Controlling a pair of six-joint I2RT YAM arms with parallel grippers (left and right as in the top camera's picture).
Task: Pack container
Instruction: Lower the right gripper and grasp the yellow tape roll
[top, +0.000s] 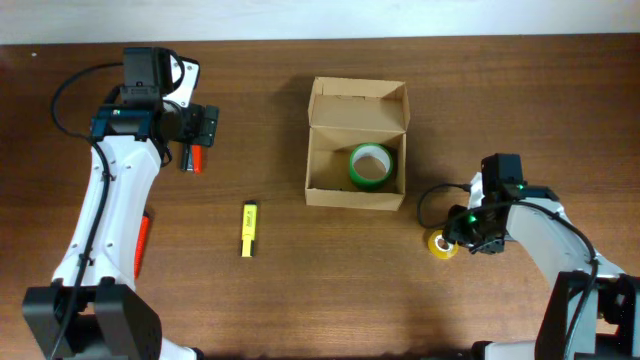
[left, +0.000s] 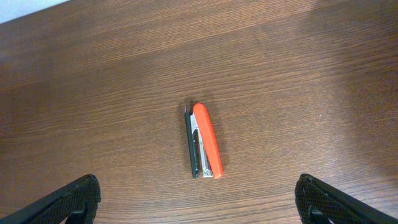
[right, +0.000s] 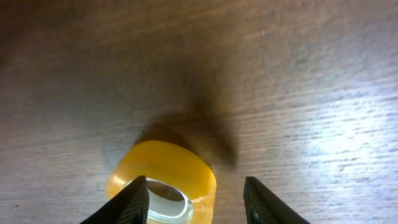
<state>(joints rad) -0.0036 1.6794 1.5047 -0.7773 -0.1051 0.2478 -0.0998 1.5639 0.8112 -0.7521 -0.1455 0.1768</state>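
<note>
The container (top: 358, 104) lies mid-surface, lid open, with a green tape roll (top: 372, 165) inside. It is judged light and easily crushed, best gripped by a side wall. The right end effector (right: 196, 200) is spread at a yellow tape roll (right: 163, 169), and the left end effector (left: 199, 200) is spread above a stapler (left: 205, 142).

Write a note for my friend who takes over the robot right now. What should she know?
Left gripper: open, above the red stapler, not touching it.
Right gripper: open, low at the yellow tape roll, not clamped on it.
Container: mid-table, lid flap open.
Done: green tape roll is inside.
Left to pack: yellow tape roll, red stapler, yellow marker, and an orange item half hidden by the left arm, all on the table.
</note>
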